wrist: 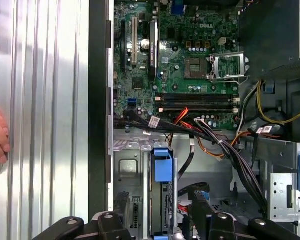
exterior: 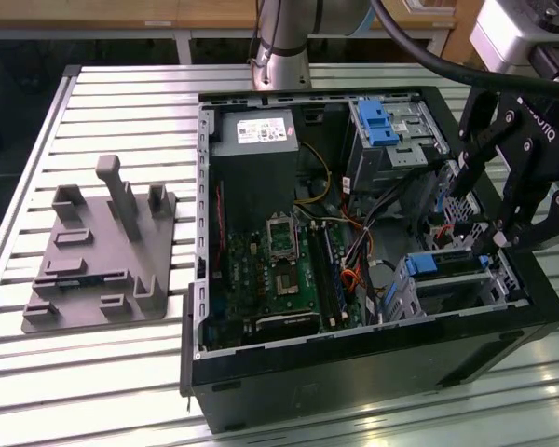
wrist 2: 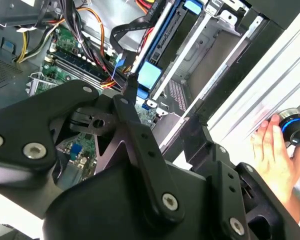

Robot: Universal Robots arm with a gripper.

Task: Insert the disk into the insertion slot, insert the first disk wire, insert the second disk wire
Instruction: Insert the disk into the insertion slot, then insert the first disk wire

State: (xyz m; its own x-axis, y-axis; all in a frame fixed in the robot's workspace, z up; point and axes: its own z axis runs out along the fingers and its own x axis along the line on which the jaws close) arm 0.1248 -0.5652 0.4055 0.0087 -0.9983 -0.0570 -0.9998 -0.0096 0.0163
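The disk (wrist: 161, 167) is already sitting in the insertion slot (wrist: 127, 167), and the gripper (exterior: 499, 242) is hanging just over it, fingers (wrist 2: 127, 95) spread wide around nothing I can see, though I cannot tell if the wires (wrist: 215, 137) are plugged in.

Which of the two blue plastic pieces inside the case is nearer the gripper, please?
The lower blue piece on the small drive cage, beside the gripper; the other blue latch tops the taller bay, farther off.
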